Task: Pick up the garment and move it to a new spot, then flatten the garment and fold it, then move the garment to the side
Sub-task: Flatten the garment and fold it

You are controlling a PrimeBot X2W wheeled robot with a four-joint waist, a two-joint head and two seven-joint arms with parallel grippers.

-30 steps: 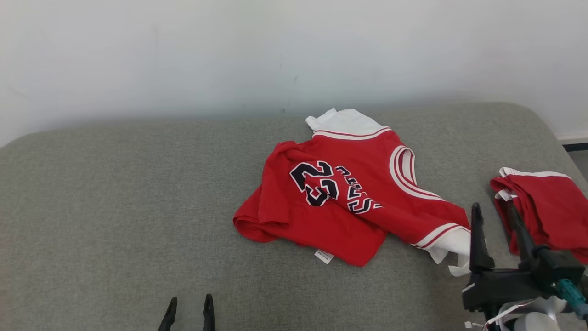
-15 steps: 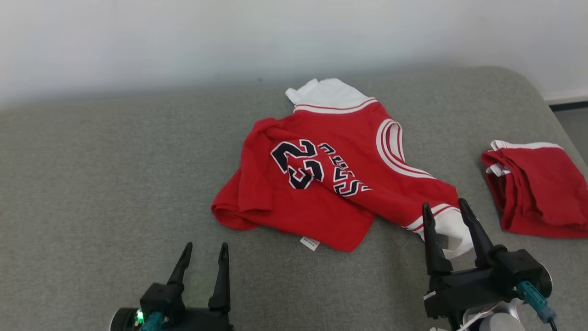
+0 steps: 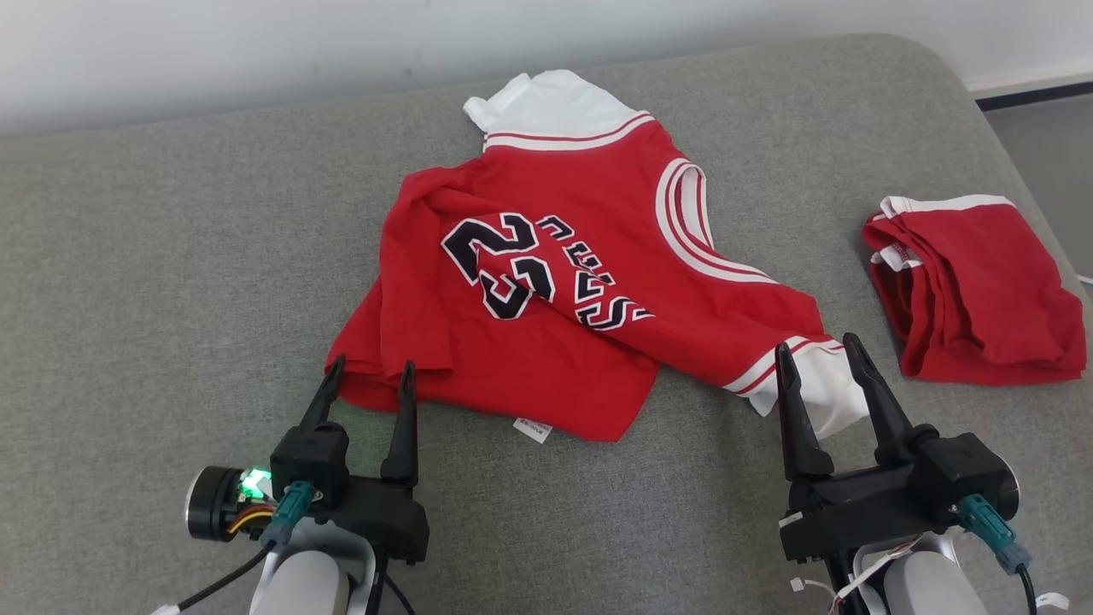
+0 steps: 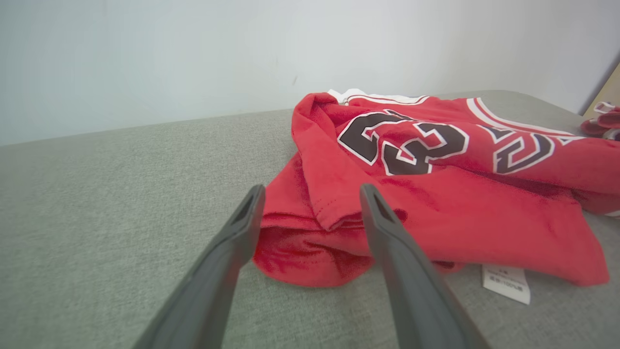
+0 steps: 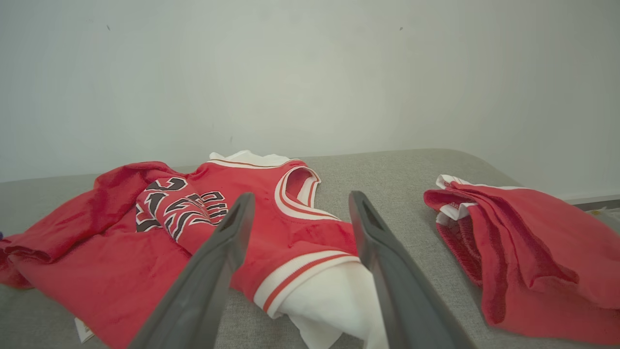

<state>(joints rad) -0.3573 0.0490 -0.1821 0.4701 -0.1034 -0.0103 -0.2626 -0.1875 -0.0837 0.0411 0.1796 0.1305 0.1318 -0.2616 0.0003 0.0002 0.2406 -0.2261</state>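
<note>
A wide grey cushion [image 3: 171, 256] meets a pale wall [image 3: 213, 51]. The crumpled red jersey [image 3: 598, 171] lies mid-surface, with a second red garment [image 3: 973, 290] well apart on the right. The head camera has tilted down since a second ago, and the left gripper [image 3: 372, 366] has come up to the jersey's hem and the right gripper [image 3: 815, 343] to its white sleeve, both spread wide and empty.

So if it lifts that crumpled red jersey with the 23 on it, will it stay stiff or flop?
Probably floppy: the crumpled red number-23 jersey lies in soft folds. Likely light, since the cloth looks thin. Its white sleeve would probably dangle over the grey fabric cushion.
</note>
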